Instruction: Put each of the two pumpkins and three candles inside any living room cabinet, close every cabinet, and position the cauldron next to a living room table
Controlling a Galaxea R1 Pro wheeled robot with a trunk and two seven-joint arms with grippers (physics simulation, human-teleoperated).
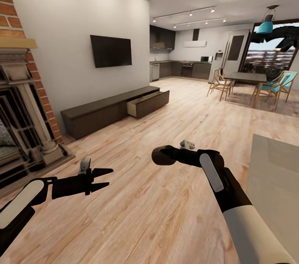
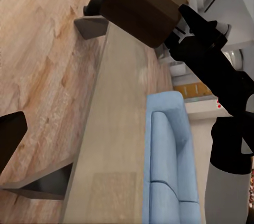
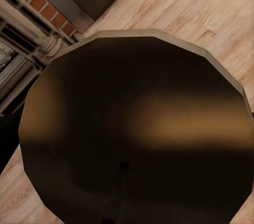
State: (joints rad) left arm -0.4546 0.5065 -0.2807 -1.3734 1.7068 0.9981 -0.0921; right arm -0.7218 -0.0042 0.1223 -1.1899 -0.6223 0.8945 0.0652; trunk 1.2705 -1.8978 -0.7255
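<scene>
Along the TV wall runs the long dark cabinet [image 1: 99,112], lengthwise away toward the kitchen, its far drawer [image 1: 147,104] pulled open and showing pale wood inside. It lies well ahead and to the left of both arms, across bare floor. The left gripper [image 1: 109,177] hangs spread and empty. The right gripper [image 1: 169,156] is clenched round what looks like a stubby brown candle [image 1: 160,158], which I judge is bound for that drawer.

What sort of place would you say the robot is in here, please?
Most likely an open-plan home living room: a wall-mounted TV above a long, low cabinet with one drawer open, a brick fireplace beside it, and a kitchen and dining table beyond.
</scene>
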